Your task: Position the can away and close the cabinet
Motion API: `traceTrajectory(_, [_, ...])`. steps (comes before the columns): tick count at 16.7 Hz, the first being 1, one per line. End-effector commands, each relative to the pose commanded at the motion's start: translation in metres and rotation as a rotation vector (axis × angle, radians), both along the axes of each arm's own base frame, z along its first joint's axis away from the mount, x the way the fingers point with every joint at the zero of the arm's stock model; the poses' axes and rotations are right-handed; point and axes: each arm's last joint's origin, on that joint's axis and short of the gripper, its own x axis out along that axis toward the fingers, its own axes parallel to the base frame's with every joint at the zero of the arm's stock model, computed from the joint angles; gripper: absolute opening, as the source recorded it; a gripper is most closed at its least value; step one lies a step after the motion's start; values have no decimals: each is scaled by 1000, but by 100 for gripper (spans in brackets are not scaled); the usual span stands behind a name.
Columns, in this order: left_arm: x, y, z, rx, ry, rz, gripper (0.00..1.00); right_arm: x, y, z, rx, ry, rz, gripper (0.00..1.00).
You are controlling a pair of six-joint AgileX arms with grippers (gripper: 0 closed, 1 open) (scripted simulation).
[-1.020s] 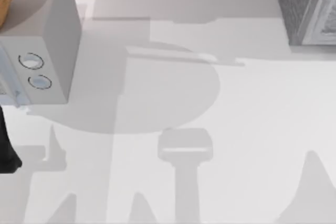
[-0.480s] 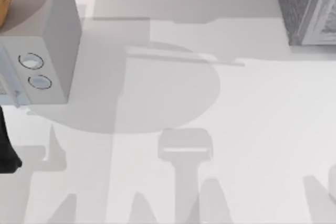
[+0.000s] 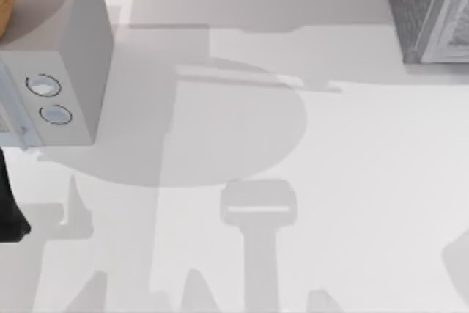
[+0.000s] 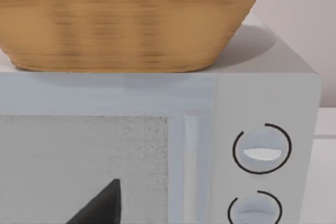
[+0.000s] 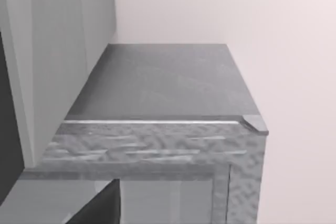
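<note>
The cabinet [image 3: 429, 9] is seen at the table's [image 3: 352, 181] far right corner, and close up from the right wrist [image 5: 168, 145]. A pale box with 2 dials [image 3: 55, 71] stands far left, a wicker basket [image 4: 131, 19] on top. The state of either claw cannot be told.

The white bench [image 3: 330, 181] holds two big things. A pale grey box with two round dials [image 3: 69, 49] sits at one back corner. The dark grey cabinet [image 3: 421, 12] sits far across from that box, at the other back corner.
</note>
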Motion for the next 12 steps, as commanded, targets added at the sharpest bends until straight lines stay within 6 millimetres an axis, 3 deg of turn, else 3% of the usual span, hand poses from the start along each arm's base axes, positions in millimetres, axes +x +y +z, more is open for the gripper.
traceTrajectory(6, [0,0,0,0,0,0,100,2,-1,-1,6,3,-2,100])
traceTrajectory(9, [0,0,0,0,0,0,100,21,4,-6,40,18,-5,100])
traceTrajectory(12, [0,0,0,0,0,0,100,48,25,-7,54,29,-3,100])
